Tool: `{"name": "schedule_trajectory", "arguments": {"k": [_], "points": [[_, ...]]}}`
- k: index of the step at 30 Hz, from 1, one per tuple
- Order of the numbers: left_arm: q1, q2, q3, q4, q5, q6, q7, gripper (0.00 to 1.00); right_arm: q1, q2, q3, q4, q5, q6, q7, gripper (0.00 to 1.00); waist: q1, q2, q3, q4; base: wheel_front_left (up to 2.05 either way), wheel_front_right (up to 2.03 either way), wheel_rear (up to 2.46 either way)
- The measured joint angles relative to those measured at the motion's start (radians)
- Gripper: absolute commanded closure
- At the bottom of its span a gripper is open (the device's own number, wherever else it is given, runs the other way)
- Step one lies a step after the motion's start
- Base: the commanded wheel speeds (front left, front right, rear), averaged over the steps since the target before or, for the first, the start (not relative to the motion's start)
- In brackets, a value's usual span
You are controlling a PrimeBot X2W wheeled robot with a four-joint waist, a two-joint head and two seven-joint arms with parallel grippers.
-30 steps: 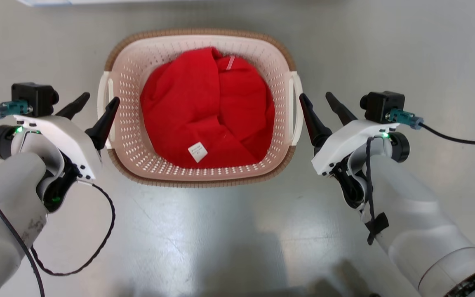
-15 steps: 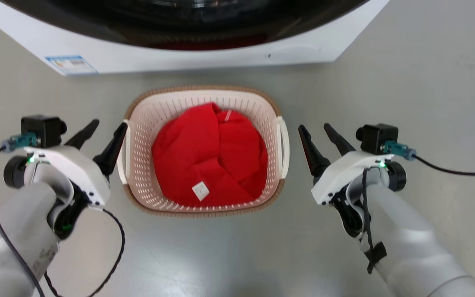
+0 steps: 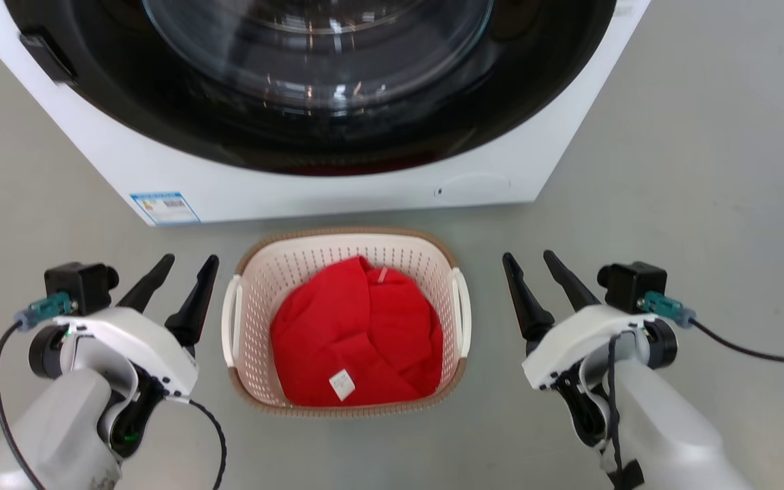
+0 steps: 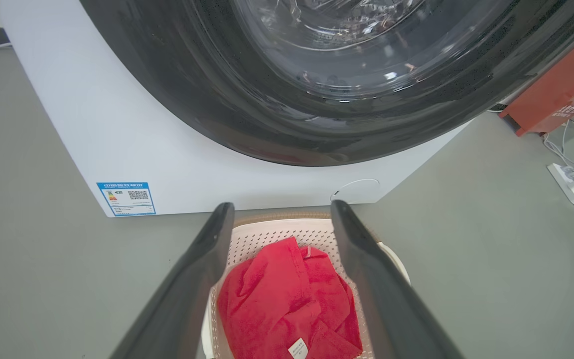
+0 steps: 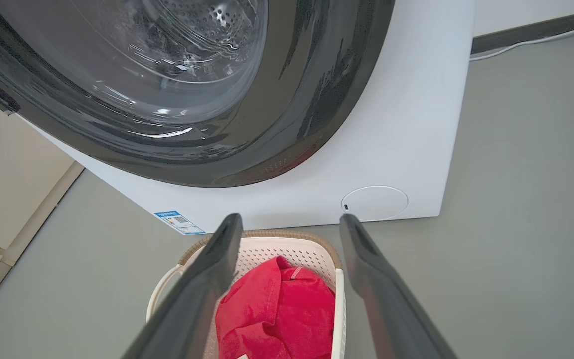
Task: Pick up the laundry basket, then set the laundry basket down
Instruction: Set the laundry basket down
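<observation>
- The cream-white perforated plastic laundry basket (image 3: 253, 320), rounded-rectangular with a brown woven-look rim, stands on the grey floor (image 3: 705, 170) just in front of the white front-loading washing machine (image 3: 337, 187).
- A crumpled red cloth (image 3: 358, 333) with a small white tag lies inside it, below the rim. We judge the load light and soft. The basket looks stiff enough to lift, though its thin holed walls may flex.
- We think the best hold is the two white side handles, the left handle (image 3: 231, 320) and the right handle (image 3: 464, 306). Taking both together should keep the basket level. The smooth plastic could slip in a shallow pinch.
- The left gripper (image 3: 190, 260) hovers near the left handle without touching it, its jaws apart and empty.
- The right gripper (image 3: 527, 256) hangs a little further out from the right handle, its jaws likewise apart and holding nothing.
</observation>
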Motion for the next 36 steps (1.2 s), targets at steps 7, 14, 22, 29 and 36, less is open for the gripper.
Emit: {"name": "schedule_trajectory", "arguments": {"k": [7, 14, 22, 29, 36], "points": [[0.11, -0.037, 0.14, -0.061, 0.092, 0.0, 0.0, 0.0, 0.113, 0.002, -0.066, -0.128, -0.052, 0.0, 0.0, 0.0, 0.0, 0.0, -0.092, 0.003, 0.0, 0.0, 0.0], [0.216, -0.076, 0.257, -0.123, 0.176, 0.0, 0.0, 0.0, 0.216, 0.004, -0.131, -0.267, -0.15, 0.0, 0.0, 0.0, 0.0, 0.0, -0.174, 0.005, 0.0, 0.0, 0.0], [0.313, -0.111, 0.348, -0.186, 0.246, 0.0, 0.0, 0.0, 0.325, 0.005, -0.208, -0.403, -0.236, 0.0, 0.0, 0.0, 0.0, 0.0, -0.244, 0.014, 0.0, 0.0, 0.0], [0.39, -0.145, 0.417, -0.254, 0.309, 0.0, 0.0, 0.0, 0.411, 0.008, -0.26, -0.511, -0.292, 0.0, 0.0, 0.0, 0.0, 0.0, -0.295, 0.027, 0.0, 0.0, 0.0], [0.472, -0.177, 0.512, -0.356, 0.391, 0.002, 0.0, 0.0, 0.476, 0.009, -0.306, -0.609, -0.334, 0.0, 0.0, 0.0, 0.0, 0.0, -0.317, 0.034, 0.0, 0.0, 0.0]]}}
